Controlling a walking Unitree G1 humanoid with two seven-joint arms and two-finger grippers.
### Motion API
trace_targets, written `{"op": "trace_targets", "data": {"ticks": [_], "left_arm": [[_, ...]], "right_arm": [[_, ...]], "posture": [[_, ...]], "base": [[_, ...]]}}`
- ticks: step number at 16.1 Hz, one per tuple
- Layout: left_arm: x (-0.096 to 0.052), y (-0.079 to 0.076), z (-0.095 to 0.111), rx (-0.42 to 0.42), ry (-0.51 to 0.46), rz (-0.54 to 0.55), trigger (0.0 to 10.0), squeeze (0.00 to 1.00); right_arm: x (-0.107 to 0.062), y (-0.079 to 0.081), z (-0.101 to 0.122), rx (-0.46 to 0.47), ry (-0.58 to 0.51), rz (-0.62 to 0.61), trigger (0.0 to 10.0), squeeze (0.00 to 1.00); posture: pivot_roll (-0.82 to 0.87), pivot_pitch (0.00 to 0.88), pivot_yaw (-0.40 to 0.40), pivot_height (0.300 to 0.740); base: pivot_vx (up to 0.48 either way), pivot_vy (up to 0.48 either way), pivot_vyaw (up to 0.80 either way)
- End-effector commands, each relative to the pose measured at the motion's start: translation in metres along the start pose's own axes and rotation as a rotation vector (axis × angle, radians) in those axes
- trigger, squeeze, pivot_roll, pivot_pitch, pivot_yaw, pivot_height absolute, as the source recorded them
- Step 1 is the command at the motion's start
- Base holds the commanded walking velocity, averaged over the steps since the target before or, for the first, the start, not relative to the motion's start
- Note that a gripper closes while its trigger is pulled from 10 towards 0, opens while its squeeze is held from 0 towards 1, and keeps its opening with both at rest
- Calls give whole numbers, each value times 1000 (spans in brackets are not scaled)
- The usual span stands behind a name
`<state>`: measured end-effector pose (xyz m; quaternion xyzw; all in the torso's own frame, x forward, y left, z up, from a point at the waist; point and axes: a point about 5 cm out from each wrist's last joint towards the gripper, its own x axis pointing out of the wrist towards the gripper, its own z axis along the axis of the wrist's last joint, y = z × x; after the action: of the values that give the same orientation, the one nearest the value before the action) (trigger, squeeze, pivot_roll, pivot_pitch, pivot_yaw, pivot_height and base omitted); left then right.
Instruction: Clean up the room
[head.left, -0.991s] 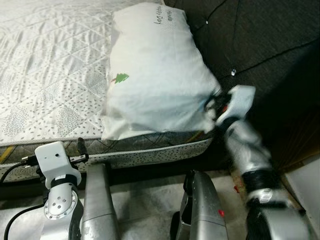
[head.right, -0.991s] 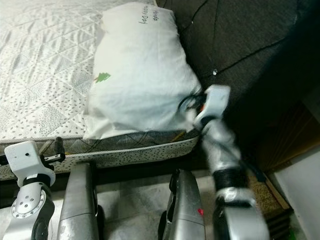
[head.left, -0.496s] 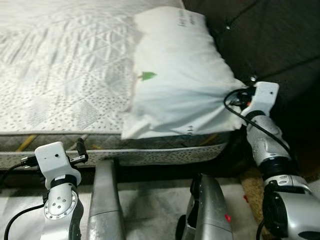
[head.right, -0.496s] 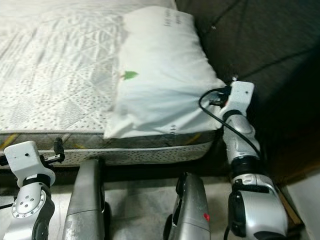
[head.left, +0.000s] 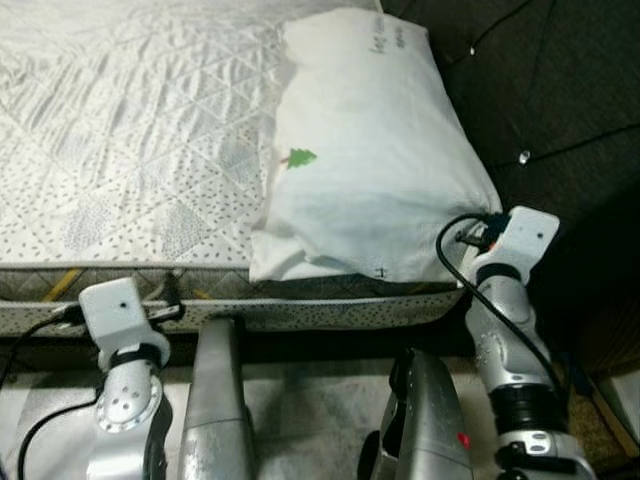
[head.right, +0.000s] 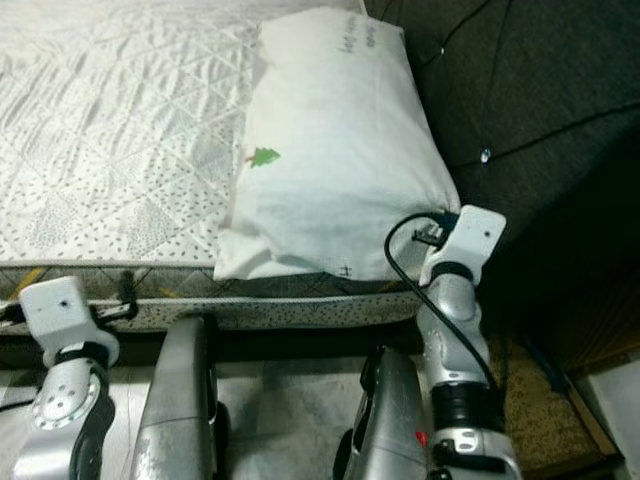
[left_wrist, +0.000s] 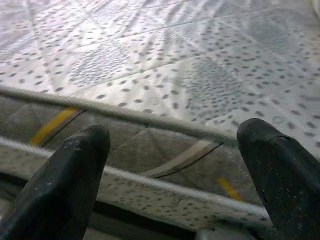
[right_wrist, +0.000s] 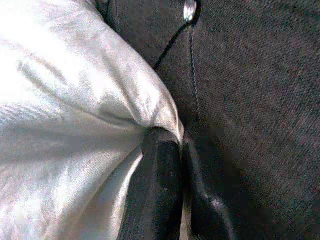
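A white pillow (head.left: 370, 170) with a small green tree print lies on the right side of the quilted mattress (head.left: 130, 150), against the dark headboard (head.left: 560, 90). Its near end slightly overhangs the mattress edge. My right gripper (right_wrist: 181, 145) is shut on the pillow's near right corner, with the fabric pinched between the black fingers (right_wrist: 157, 190). In the eye views this gripper (head.left: 480, 222) sits at the mattress corner beside the headboard. My left gripper (left_wrist: 175, 150) is open and holds nothing, low in front of the mattress's front edge (head.left: 170, 300).
The tufted headboard rises right beside the pillow and the right arm. My two silver legs (head.left: 220, 400) stand on the pale floor (head.left: 310, 400) close to the bed's front. The wide left part of the mattress is bare quilt.
The view has shifted as the head moved. My right gripper has stayed shut on the pillow corner, with its wrist now lower, near the mattress corner. The left arm has hardly moved.
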<state>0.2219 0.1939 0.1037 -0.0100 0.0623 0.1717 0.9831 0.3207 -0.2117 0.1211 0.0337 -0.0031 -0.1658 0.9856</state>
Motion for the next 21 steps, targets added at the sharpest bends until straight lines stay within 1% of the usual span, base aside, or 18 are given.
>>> {"op": "trace_targets", "data": {"ticks": [1,3,4,5,7,9,11,12,13,14,15,16,18,20,21], "left_arm": [[0,0,-5,8,21,-6,10000,0],[0,0,-5,2,20,5,10000,0],[-1,-1,-6,-4,21,12,10000,0],[-2,-1,-7,-11,22,23,10000,0],[-4,2,-7,-17,23,39,10000,0],[-4,4,-8,-15,22,45,10000,0],[-4,4,-8,-13,21,45,10000,0],[-4,3,-8,-11,20,43,10000,0],[-4,3,-7,-10,19,42,10000,0],[-4,3,-7,-10,19,41,10000,0],[-4,4,-7,-9,19,40,10000,0],[-3,4,-8,-7,18,38,10000,0],[-3,4,-8,-7,17,37,10000,0],[-3,4,-8,-8,18,38,10000,0],[-4,5,-8,-22,19,50,10000,0]], "right_arm": [[0,-15,5,-21,-11,-40,0,0],[2,-12,8,-37,-14,14,0,0],[10,-11,17,-75,-39,50,0,0],[25,-18,29,-94,-58,38,0,0],[40,-29,45,-120,-85,12,0,0],[51,-38,57,-129,-98,-5,0,0],[51,-36,55,-127,-92,15,0,0],[46,-28,46,-123,-68,66,3725,0],[43,-24,40,-115,-53,87,10000,231],[42,-23,38,-110,-48,93,10000,231],[39,-19,32,-94,-34,110,10000,1000],[34,-14,25,-89,-19,135,10000,1000],[32,-9,18,-77,5,162,10000,1000],[29,-10,13,-68,23,164,10000,1000],[21,-9,3,-60,44,167,10000,1000]], "posture": [[104,110,-64,497],[99,109,-78,497],[102,108,-82,497],[111,107,-94,497],[117,107,-102,497],[118,107,-106,497],[117,106,-106,497],[116,106,-105,497],[116,106,-105,497],[116,106,-105,497],[117,102,-99,497],[118,99,-102,497],[117,99,-104,497],[118,100,-109,497],[119,105,-107,497]], "base": [[0,0,0],[0,0,0],[0,0,0],[0,0,0],[0,0,0],[0,0,0],[0,0,0],[0,0,0],[0,0,0],[0,0,0],[0,0,0],[0,0,0],[0,0,0],[0,0,0],[0,0,0]]}}
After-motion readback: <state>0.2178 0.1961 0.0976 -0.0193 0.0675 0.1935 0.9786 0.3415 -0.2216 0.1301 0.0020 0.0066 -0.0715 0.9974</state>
